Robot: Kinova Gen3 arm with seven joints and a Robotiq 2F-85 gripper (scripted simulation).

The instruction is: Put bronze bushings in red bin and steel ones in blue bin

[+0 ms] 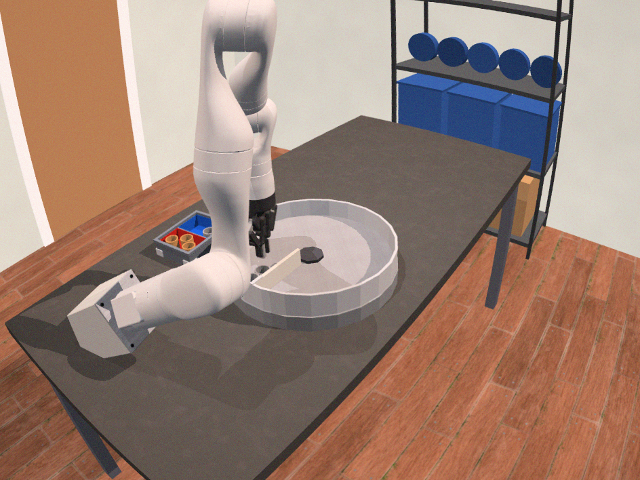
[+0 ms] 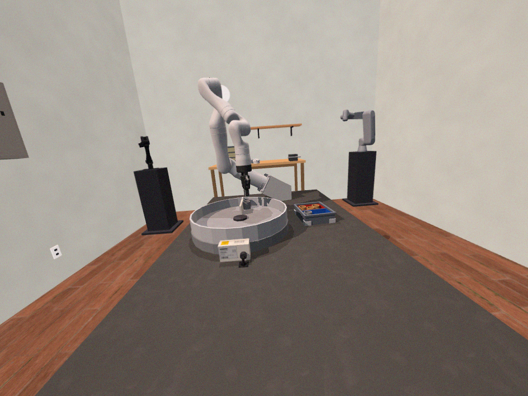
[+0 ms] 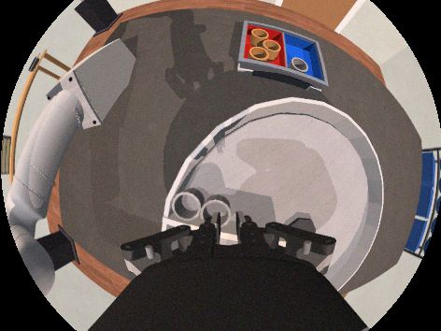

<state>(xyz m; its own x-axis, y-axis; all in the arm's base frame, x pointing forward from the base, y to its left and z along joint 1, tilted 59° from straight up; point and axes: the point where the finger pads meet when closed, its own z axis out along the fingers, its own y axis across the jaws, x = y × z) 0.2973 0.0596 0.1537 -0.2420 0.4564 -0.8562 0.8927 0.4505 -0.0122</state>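
Claw (image 1: 263, 253) (image 2: 246, 194) (image 3: 228, 220) narrowly spread, nothing pinched, over turntable (image 1: 344, 245) (image 2: 217, 218) (image 3: 299, 128). Slim gap probably meant to clear the barrier (image 1: 281, 269) (image 2: 241, 207) (image 3: 229, 237) beside the grey bushings (image 1: 261, 269) (image 2: 246, 204) (image 3: 174, 206).

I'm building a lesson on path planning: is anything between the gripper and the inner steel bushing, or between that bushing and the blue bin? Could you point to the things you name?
Nothing visible stands between the gripper (image 1: 262, 253) (image 2: 246, 194) (image 3: 228, 223) and the inner steel bushing (image 1: 261, 268) (image 2: 246, 205) (image 3: 217, 201). The turntable's raised wall (image 1: 331, 304) (image 2: 260, 232) (image 3: 374, 173) stands between the bushing and the blue bin (image 1: 194, 225) (image 2: 323, 211) (image 3: 299, 45).
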